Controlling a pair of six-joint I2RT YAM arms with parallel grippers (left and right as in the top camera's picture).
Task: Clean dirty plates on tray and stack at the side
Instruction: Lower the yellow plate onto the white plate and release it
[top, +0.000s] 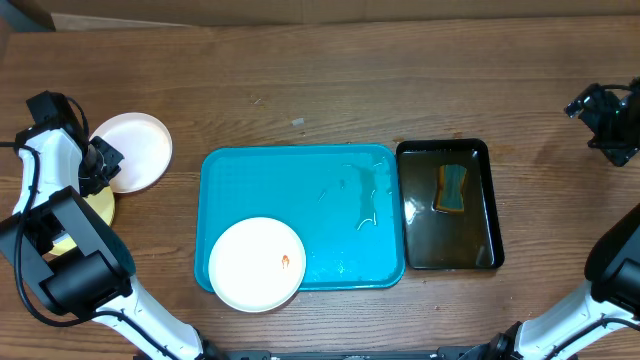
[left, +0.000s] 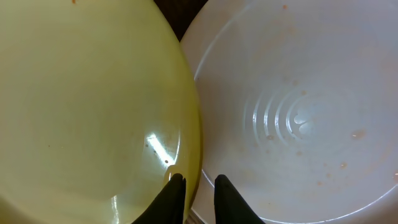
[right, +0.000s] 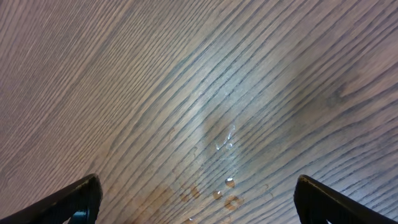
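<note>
No readable text from my end: I see no legible label, brand, number or sign on the white plates (top: 256, 264), yellow-green plate (left: 93, 93), turquoise tray (top: 340, 200), black tray (top: 491, 200) or table (top: 300, 80).

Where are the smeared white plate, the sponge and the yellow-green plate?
smeared white plate (top: 250, 262): overhead view, centre of its face.
sponge (top: 452, 189): overhead view, middle of its top.
yellow-green plate (left: 81, 106): left wrist view, inner surface.
</note>
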